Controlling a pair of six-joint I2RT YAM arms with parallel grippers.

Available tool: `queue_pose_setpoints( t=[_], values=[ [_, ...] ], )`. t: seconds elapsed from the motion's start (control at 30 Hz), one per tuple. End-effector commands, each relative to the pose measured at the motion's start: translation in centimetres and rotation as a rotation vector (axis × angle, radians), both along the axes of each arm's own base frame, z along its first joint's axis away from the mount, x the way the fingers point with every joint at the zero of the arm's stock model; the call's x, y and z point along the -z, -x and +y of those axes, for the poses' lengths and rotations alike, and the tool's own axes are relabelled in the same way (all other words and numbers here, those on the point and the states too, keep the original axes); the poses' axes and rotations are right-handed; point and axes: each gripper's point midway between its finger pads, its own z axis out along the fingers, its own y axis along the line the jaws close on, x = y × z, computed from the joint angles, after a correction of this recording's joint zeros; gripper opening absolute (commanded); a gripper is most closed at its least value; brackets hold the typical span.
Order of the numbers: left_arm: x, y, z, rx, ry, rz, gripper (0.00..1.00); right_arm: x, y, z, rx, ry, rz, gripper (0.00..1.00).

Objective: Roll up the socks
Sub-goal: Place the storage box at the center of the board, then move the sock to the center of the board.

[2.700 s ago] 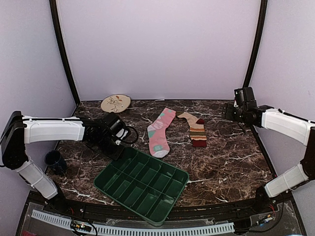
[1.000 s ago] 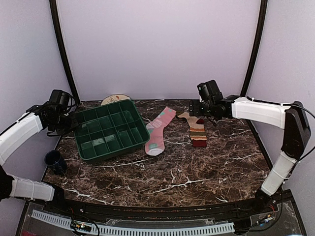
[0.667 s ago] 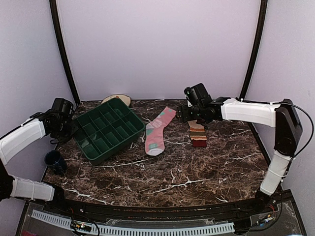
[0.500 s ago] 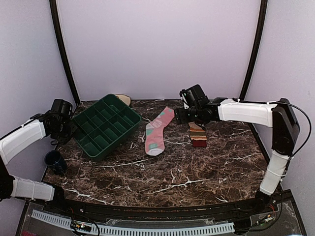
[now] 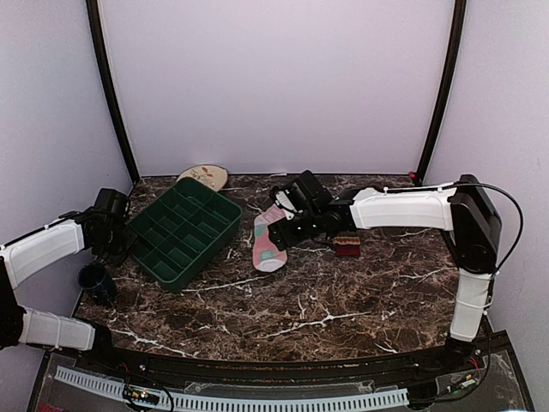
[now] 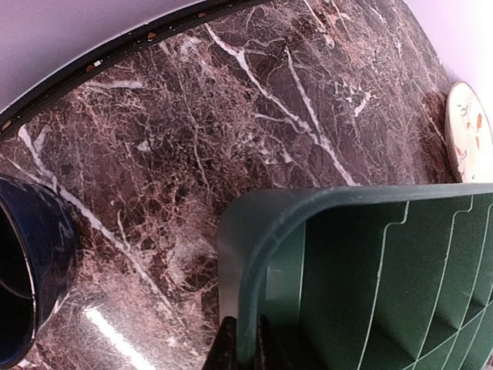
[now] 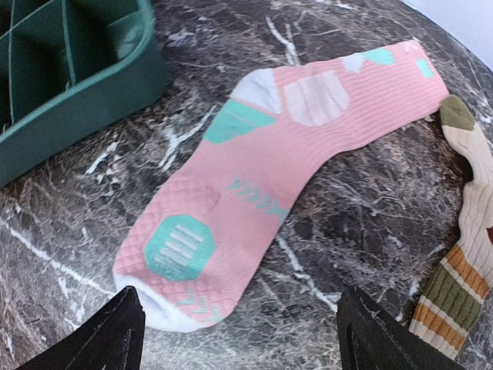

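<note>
The pink sock with mint patches lies flat on the marble, and in the right wrist view the pink sock stretches away from its white near end. My right gripper hangs over it, open wide, fingertips either side of that end and nothing between them. The striped sock lies just right of the pink one; from above only its dark red end and some stripes show past the right arm. My left gripper is shut on the rim of the green tray.
The green divided tray sits tilted at the left, its corner close to the pink sock. A dark blue mug stands near the left edge. A round patterned plate lies behind the tray at the back wall.
The right arm has swept left from over the striped sock to over the pink sock, jaws still wide. The left gripper has turned and shifted the tray a little.
</note>
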Motion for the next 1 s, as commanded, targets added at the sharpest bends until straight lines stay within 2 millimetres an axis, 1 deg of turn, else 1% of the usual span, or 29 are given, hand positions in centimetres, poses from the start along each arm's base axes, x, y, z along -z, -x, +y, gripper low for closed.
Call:
queue_pose_setpoints(
  t=[0.0, 0.13, 0.3, 0.5, 0.63, 0.73, 0.8, 0.9, 0.97],
  values=[
    [-2.7, -2.7, -0.6, -0.051, 0.083, -0.166, 0.0, 1.0, 2.2, 1.8, -0.114, 0.051, 0.002, 0.83],
    [-1.8, -2.6, -0.7, -0.068, 0.105, -0.16, 0.0, 3.0, 2.9, 1.6, -0.133, 0.117, 0.011, 0.83],
    [-0.5, -2.5, -1.1, -0.089, 0.141, -0.139, 0.0, 5.3, 2.5, 1.1, -0.133, 0.197, 0.0, 0.83],
    [-0.3, -3.1, -1.2, -0.087, 0.141, -0.137, 0.0, 6.6, 1.3, 0.7, -0.118, 0.271, -0.043, 0.83],
    [-0.3, -3.7, -1.4, -0.075, 0.143, -0.132, 0.0, 7.6, 1.1, 0.8, -0.134, 0.314, -0.03, 0.83],
    [-0.7, -4.3, -1.6, -0.054, 0.131, -0.129, 0.0, 8.3, 1.7, 0.4, -0.141, 0.337, -0.007, 0.82],
    [-1.0, -4.6, -1.6, -0.034, 0.12, -0.124, 0.0, 8.8, 2.4, -0.1, -0.148, 0.355, 0.015, 0.83],
    [-1.2, -4.7, -1.9, -0.006, 0.115, -0.11, 0.0, 9.3, 3.6, -0.5, -0.159, 0.376, 0.041, 0.82],
    [-1.0, -4.4, -2.1, 0.004, 0.116, -0.098, 0.0, 9.5, 4.6, -0.4, -0.174, 0.384, 0.062, 0.82]
  ],
)
